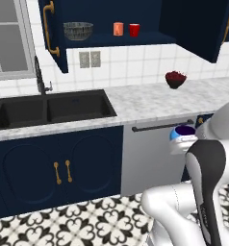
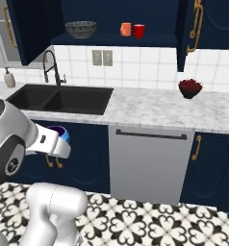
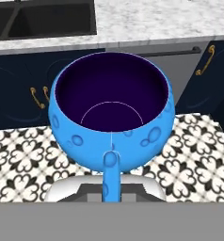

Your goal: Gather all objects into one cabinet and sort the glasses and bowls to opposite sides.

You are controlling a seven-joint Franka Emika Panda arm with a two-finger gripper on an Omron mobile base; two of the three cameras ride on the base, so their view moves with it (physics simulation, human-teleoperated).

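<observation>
The navy wall cabinet (image 1: 155, 39) (image 2: 155, 39) stands open, its door with the long brass handle (image 1: 53, 33) swung left. On its lower shelf sit the grey wire-mesh bowl (image 1: 78, 30) (image 2: 80, 29) at the left, and the salmon-orange cup (image 1: 118, 29) (image 2: 125, 29) touching-close beside the red cup (image 1: 134, 30) (image 2: 139, 30). My gripper (image 1: 182, 138) (image 2: 57, 138) hangs low in front of the base cabinets, shut on the small bright-blue mug (image 1: 183, 131) (image 2: 56, 130) (image 3: 111, 117). The mug is upright, its dark purple inside empty; it hides my fingers.
A dark bowl of red fruit (image 1: 175, 79) (image 2: 190, 88) stands on the marble counter (image 1: 140, 103) (image 2: 150, 108). The black double sink (image 1: 49, 109) (image 2: 63, 98) and faucet (image 2: 51, 65) lie left. A dishwasher (image 1: 150, 158) (image 2: 150, 163) is below. Another open door (image 1: 198, 29) (image 2: 196, 26) juts out right.
</observation>
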